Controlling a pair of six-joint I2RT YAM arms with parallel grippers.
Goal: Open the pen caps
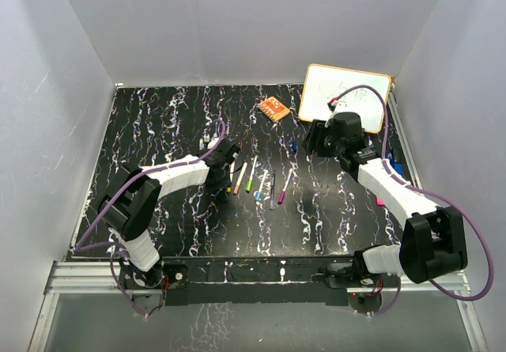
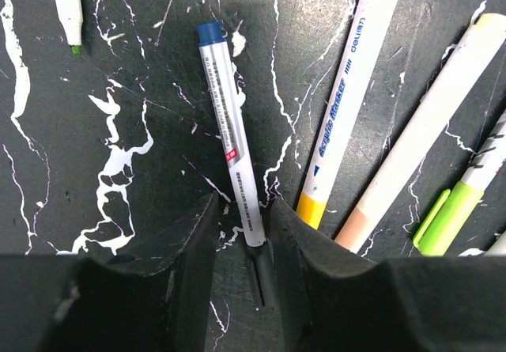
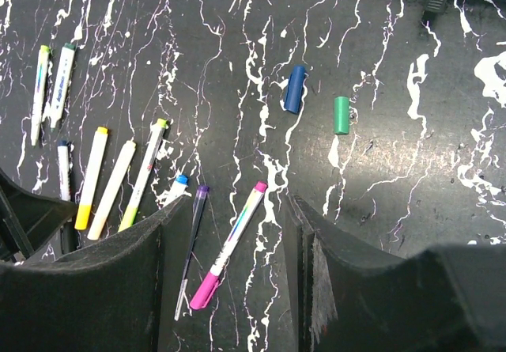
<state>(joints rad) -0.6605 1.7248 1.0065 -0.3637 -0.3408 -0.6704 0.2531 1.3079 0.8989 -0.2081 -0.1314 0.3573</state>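
Note:
My left gripper (image 2: pixel 245 210) is low on the table, its jaws narrowly open either side of a white pen (image 2: pixel 229 130). The pen has a dark blue far end, and its black cap (image 2: pixel 265 277) lies between the jaws against the right finger. In the top view this gripper (image 1: pixel 224 179) is at the left end of the pen row. My right gripper (image 3: pixel 237 210) is open and empty, high above a pink-capped pen (image 3: pixel 229 245). A loose blue cap (image 3: pixel 294 88) and a loose green cap (image 3: pixel 341 115) lie on the table beyond it.
Beside the left gripper lie a yellow-capped pen (image 2: pixel 340 123), a cream pen (image 2: pixel 427 130), a light-green-capped pen (image 2: pixel 447 213) and an uncapped green-tipped marker (image 2: pixel 67 12). An orange notebook (image 1: pixel 273 110) and a whiteboard (image 1: pixel 345 92) sit at the back. White walls enclose the table.

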